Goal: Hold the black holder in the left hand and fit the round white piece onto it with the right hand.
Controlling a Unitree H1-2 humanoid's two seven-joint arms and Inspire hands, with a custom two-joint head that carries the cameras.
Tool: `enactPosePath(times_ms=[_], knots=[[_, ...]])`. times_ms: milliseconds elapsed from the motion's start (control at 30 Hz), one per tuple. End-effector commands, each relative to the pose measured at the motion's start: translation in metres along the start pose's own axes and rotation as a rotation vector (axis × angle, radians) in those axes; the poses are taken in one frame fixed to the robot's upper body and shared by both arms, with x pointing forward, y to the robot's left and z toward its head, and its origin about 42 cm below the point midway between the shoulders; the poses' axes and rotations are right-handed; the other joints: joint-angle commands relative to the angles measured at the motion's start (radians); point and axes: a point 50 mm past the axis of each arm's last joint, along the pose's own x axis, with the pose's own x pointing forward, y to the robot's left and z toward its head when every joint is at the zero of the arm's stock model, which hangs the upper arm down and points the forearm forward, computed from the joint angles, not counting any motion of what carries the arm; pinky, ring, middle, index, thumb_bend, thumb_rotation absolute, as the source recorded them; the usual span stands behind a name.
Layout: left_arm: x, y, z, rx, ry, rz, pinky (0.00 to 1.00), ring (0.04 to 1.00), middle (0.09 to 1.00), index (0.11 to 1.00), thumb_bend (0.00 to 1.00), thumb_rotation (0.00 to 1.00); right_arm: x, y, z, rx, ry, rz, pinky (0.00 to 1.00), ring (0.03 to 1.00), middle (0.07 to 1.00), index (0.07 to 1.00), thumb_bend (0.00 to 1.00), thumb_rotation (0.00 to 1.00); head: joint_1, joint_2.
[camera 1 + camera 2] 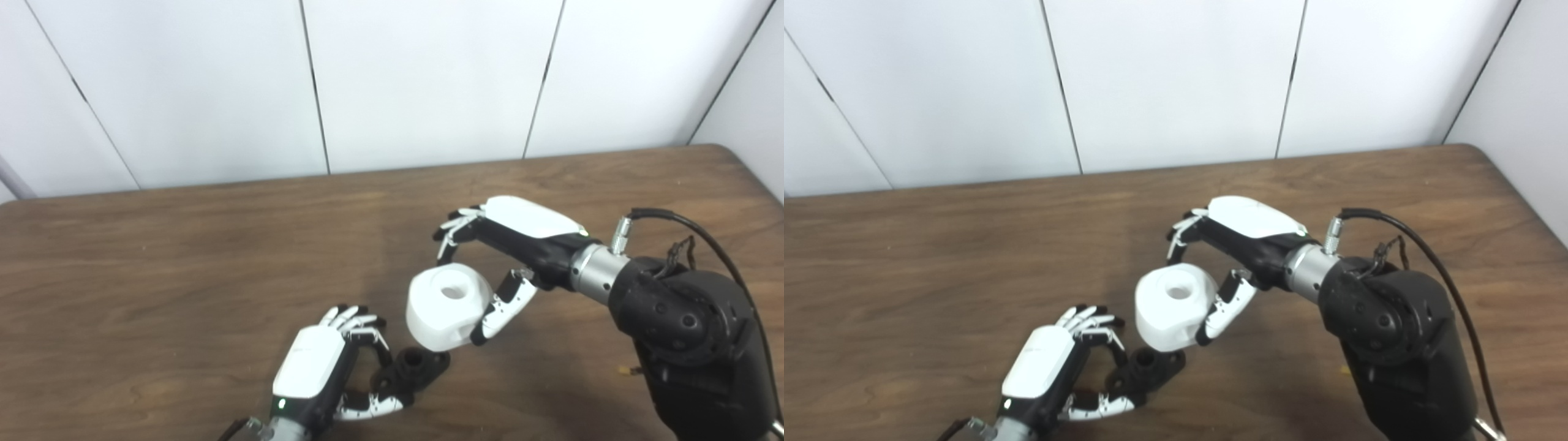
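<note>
The black holder (pixel 419 367) sits low near the table's front edge, with my left hand (pixel 312 367) shut on it, fingers at its far left side and thumb at its near side. Its short round post points up and is uncovered. The round white piece (pixel 444 309), with a hole in its top, hangs tilted just behind and above the holder, and its lower edge overlaps the holder's far end. My right hand (pixel 514 239) holds it, thumb pressed on its right side and fingers curled over its far top edge.
The brown wooden table (pixel 184 275) stretches wide to the left and back, ending at a white panelled wall. My bulky black right forearm (pixel 692 343) and its cable (pixel 704 233) fill the lower right. The table's right corner is rounded.
</note>
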Motion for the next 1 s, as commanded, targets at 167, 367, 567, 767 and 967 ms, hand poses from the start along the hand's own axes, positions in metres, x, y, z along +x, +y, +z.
enactPosePath(times_ms=[167, 367, 567, 767, 967], knots=[[0.003, -0.005, 0.004, 0.021, -0.006, -0.038, 0.95, 0.898, 0.802, 0.486, 0.52, 0.04, -0.004, -0.002, 0.007, -0.003, -0.026, -0.030, 1.00, 1.000, 0.855, 0.482, 0.52, 0.14, -0.002, 0.002], [0.004, -0.005, 0.004, 0.023, -0.007, -0.038, 0.95, 0.898, 0.800, 0.486, 0.52, 0.04, 0.003, 0.002, 0.011, -0.024, -0.039, -0.033, 1.00, 1.000, 0.856, 0.482, 0.53, 0.14, -0.001, 0.006], [0.004, -0.005, 0.006, 0.023, -0.007, -0.039, 0.95, 0.897, 0.800, 0.486, 0.52, 0.04, 0.011, 0.007, 0.015, -0.064, -0.058, -0.029, 1.00, 0.983, 0.846, 0.481, 0.53, 0.14, 0.000, 0.010], [0.004, -0.005, 0.005, 0.020, -0.006, -0.039, 0.95, 0.896, 0.802, 0.486, 0.52, 0.04, 0.014, 0.012, 0.014, -0.064, -0.058, -0.024, 1.00, 0.973, 0.844, 0.482, 0.53, 0.14, 0.002, 0.006], [0.004, -0.006, 0.006, 0.016, -0.009, -0.038, 0.95, 0.891, 0.799, 0.486, 0.52, 0.04, 0.020, 0.020, 0.014, -0.081, -0.062, -0.028, 1.00, 0.975, 0.838, 0.482, 0.53, 0.14, 0.005, -0.001]])
